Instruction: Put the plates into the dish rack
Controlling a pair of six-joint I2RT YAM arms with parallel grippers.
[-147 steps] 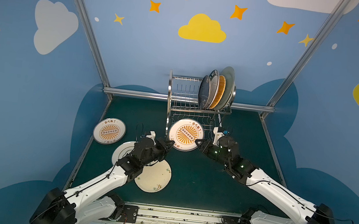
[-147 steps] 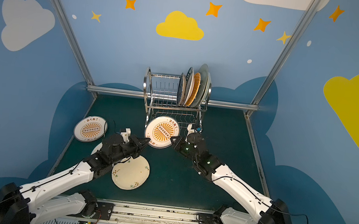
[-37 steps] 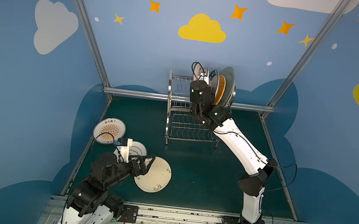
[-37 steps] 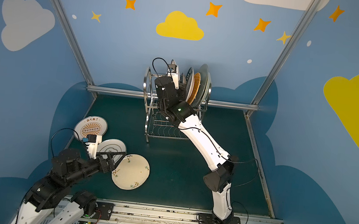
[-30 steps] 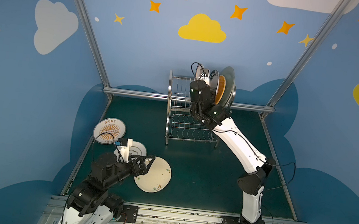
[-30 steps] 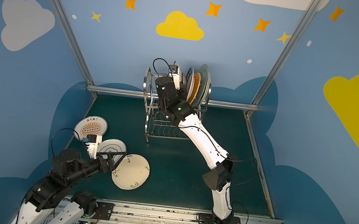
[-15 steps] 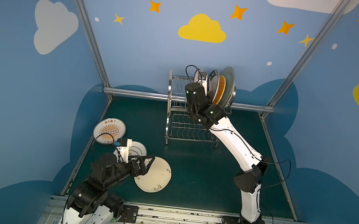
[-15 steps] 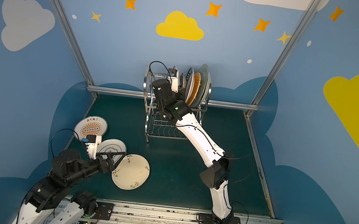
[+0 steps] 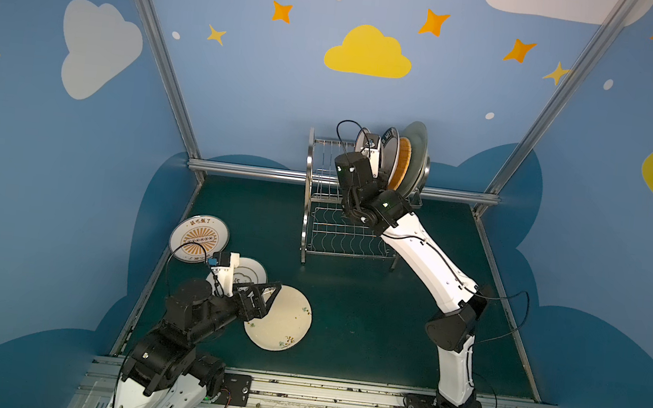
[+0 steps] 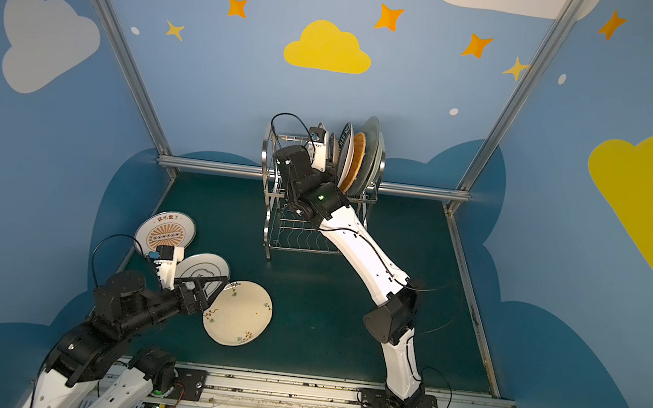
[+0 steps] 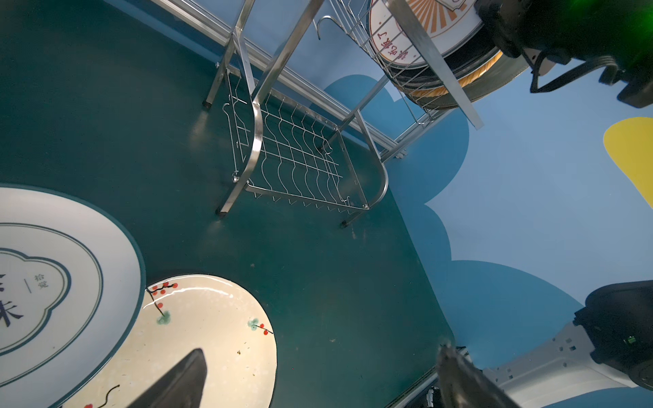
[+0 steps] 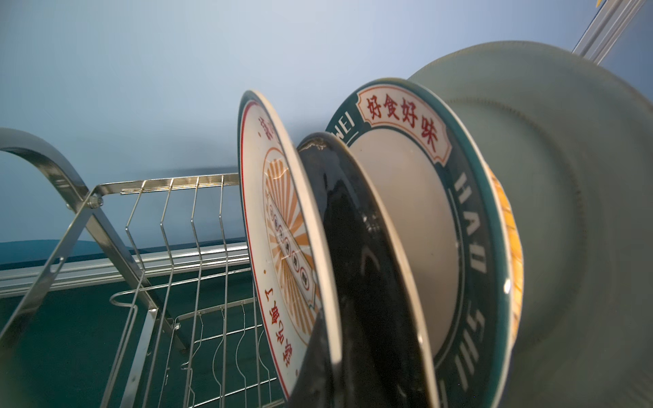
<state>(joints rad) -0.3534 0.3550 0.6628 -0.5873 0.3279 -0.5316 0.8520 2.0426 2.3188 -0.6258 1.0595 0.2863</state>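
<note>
right wrist view, close in on the upper tier of the dish rack: the sunburst plate stands on edge at mid-frame with the black plate right behind it. To the right come the teal-rimmed plate, a sliver of the yellow woven plate and the pale green plate. the red lettering and the black plate are plain here, while in both top views the black plate is mostly hidden behind the arm. the right gripper is clenched on the sunburst plate's rim, a dark finger showing at the bottom middle here. only the top views show the whole table. at lower left a second sunburst plate, the cloud-emblem plate and the cream floral plate lie flat. the left gripper hangs released over the floral plate's left edge. the left wrist view adds the floral plate's red-berry sprigs, the cloud-emblem plate overlapping its rim and, at upper right, the sunburst face seen through the rack's wires. about five seconds earlier that plate was held up in front of the rack between both grippers. it is now up in a slot, and the left arm has drawn back toward the lower left.
</note>
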